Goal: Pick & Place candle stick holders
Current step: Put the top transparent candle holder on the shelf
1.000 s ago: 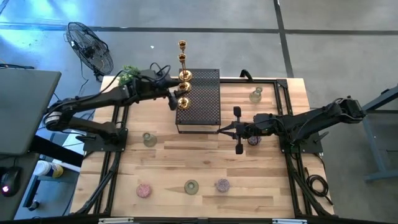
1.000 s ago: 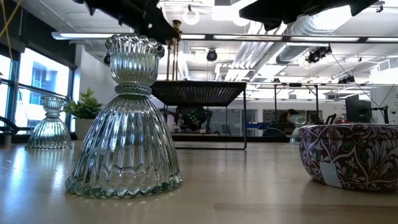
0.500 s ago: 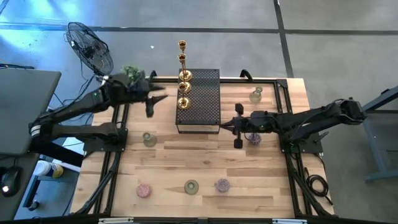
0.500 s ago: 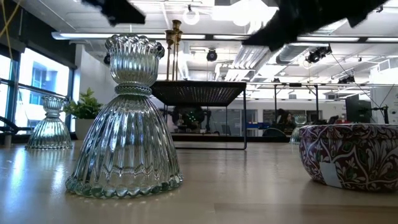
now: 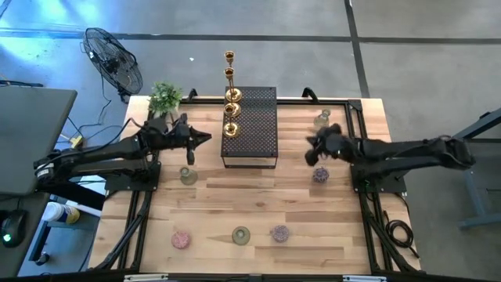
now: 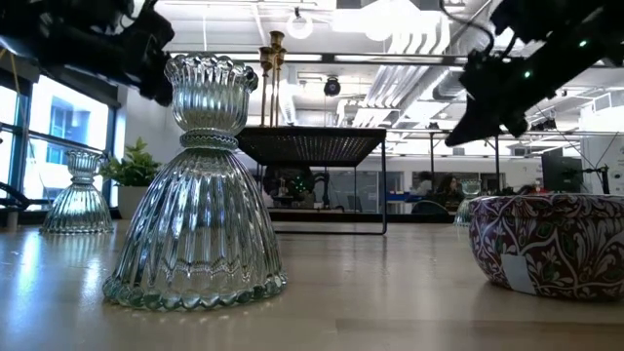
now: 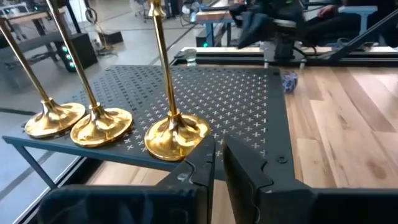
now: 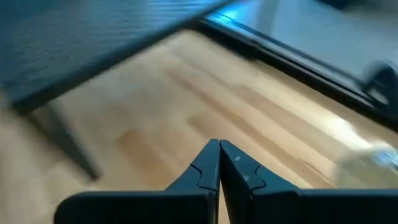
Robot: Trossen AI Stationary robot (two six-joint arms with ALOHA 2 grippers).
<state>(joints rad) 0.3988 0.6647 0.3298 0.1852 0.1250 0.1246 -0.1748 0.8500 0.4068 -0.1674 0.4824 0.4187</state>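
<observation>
Several gold candlesticks (image 5: 230,128) stand by their round bases in a row along the left edge of the black perforated box (image 5: 254,129); three of them show in the left wrist view (image 7: 176,134). Glass holders stand on the table: clear-green (image 5: 188,175), clear (image 5: 322,120), purple (image 5: 320,174), pink (image 5: 182,239), green (image 5: 240,235), purple (image 5: 279,233). My left gripper (image 5: 205,139) is shut and empty, left of the box, pointing at it (image 7: 219,155). My right gripper (image 5: 311,150) is shut and empty (image 8: 219,148), right of the box, beside the purple holder.
A potted plant (image 5: 164,95) stands at the table's far left corner. A fan (image 5: 113,59) stands on the floor beyond it. The black box is raised on thin legs (image 6: 312,146). In the low view a ribbed glass holder (image 6: 200,185) stands close to the camera.
My left gripper has drawn back from the nearest gold candlestick on the box toward the table's left edge; the candlestick stays standing on the box. My right gripper has moved from the box's near right corner toward the table's right and far edges.
</observation>
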